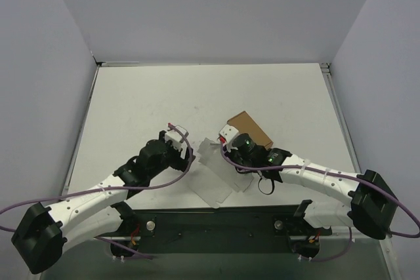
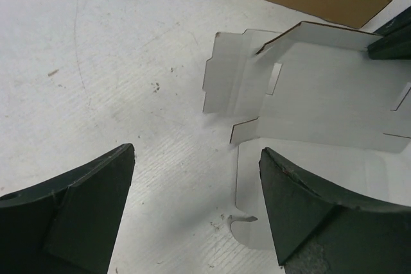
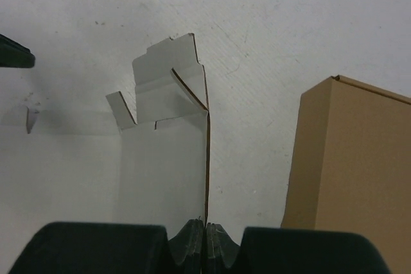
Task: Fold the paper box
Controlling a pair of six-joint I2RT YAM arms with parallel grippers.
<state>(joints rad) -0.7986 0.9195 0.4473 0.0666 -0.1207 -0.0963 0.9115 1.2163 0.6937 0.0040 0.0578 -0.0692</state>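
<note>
This looks like a robotics lab test cell. A white counter is boxed in on three sides by plain pale walls, like a screened booth. Two white-and-black arms, the left arm and the right arm, are bolted to a black plate at the near edge. Purple cables loop off their bases. Up close, the counter is scuffed and speckled with small marks.

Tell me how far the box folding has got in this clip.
Early. One wall of the paper box already stands upright. The right gripper is pinching that wall's edge; the left gripper hangs open over the sheet's edge. No tabs are tucked and much of the sheet lies flat, so most folding remains.
</note>
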